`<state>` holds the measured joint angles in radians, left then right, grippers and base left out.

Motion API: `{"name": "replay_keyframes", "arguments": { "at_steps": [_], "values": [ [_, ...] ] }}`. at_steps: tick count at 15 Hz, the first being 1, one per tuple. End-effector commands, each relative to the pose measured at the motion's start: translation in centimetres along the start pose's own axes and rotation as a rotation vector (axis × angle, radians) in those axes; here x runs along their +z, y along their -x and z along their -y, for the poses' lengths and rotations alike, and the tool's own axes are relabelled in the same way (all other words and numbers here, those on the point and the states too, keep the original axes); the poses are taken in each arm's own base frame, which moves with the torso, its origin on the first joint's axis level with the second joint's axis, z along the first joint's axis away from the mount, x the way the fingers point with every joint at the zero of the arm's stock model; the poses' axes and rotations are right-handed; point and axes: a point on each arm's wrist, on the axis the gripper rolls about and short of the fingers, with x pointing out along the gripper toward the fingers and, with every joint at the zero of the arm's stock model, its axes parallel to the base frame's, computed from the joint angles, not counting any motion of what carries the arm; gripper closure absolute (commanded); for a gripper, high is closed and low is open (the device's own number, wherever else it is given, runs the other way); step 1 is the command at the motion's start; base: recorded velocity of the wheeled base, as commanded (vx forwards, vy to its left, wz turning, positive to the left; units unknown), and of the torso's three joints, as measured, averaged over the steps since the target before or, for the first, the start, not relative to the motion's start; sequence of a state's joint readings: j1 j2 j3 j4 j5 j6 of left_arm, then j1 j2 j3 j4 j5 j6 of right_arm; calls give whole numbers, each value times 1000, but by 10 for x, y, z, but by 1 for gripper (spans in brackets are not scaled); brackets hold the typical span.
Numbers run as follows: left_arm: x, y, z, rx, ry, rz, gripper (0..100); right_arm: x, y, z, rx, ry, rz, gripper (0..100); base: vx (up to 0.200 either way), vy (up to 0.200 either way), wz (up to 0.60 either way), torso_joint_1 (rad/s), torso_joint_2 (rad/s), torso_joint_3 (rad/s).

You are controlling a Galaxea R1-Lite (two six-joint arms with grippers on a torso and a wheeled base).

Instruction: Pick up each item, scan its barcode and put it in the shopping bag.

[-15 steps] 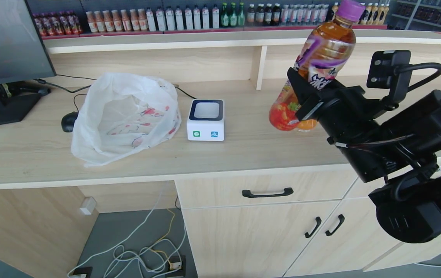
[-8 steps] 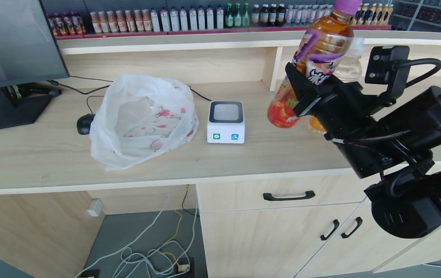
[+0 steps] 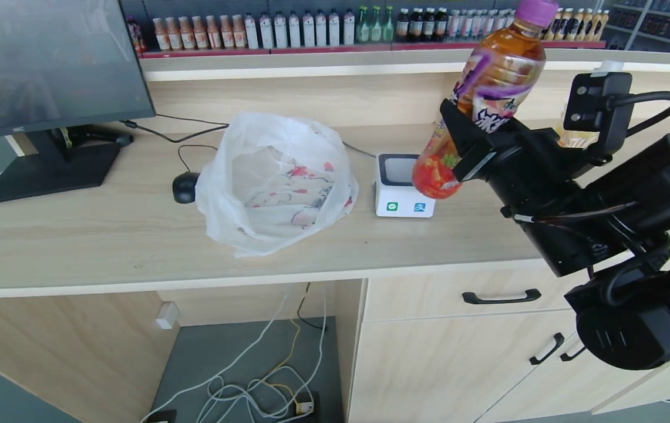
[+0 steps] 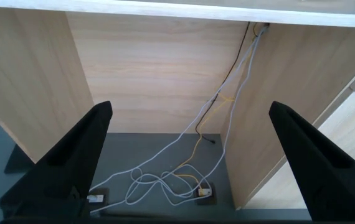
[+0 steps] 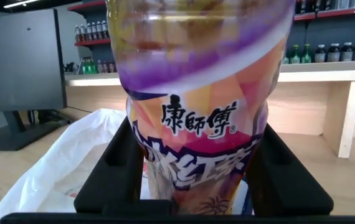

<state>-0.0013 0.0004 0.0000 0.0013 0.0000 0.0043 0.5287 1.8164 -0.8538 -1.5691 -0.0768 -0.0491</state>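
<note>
The bottle (image 3: 490, 100) is clear plastic with a purple cap, amber drink above and a red-orange fruit print at its rounded base. A purple and white label wraps its waist. The right gripper (image 3: 467, 147) clamps it at the label, black fingers (image 5: 118, 165) pressed against both sides. It is tilted, with the cap toward 1 o'clock. In the head view its base overlaps the 2 o'clock corner of the scanner (image 3: 396, 191), a small white cube with rounded edges and a dark-framed glass top.

At 9 o'clock of the scanner, just beside it, slumps the shopping bag (image 3: 279, 182), thin crinkled white plastic with red print, its mouth gaping upward. A black mouse (image 3: 184, 187) lies at the bag's 9 o'clock, and a dark monitor (image 3: 47, 59) stands at 10 o'clock on a flat black foot.

The counter (image 3: 105, 229) is pale wood grain with a straight front edge. A bare strip runs along it at 6 o'clock of the bag and scanner.

The left gripper (image 4: 190, 168) hangs below the counter, its jaws spread wide with nothing between them, over loose cables (image 4: 165, 180) on the grey floor.
</note>
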Motion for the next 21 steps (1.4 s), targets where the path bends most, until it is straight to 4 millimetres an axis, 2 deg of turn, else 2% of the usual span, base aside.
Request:
{"name": "replay_keyframes", "arguments": {
  "at_steps": [1,3,7,10,12,16,21],
  "values": [
    [0,0,0,1,-2,-1,0,4,2,0,-1,1,5,100,0,0,0,0,0,0],
    [0,0,0,1,0,-1,0,8,9,1,1,3,-2,100,0,0,0,0,0,0],
    [0,0,0,1,0,0,0,8,9,2,0,-1,-4,100,0,0,0,0,0,0],
    [0,0,0,1,0,-1,0,0,5,9,-22,-67,-68,100,0,0,0,0,0,0],
    [0,0,0,1,0,-1,0,-4,-5,11,-30,-120,-103,100,0,0,0,0,0,0],
    [0,0,0,1,0,0,0,-14,-46,12,-43,-267,-115,100,0,0,0,0,0,0],
    [0,0,0,1,0,0,0,-8,-77,10,-37,-444,-115,100,0,0,0,0,0,0]
  ]
}}
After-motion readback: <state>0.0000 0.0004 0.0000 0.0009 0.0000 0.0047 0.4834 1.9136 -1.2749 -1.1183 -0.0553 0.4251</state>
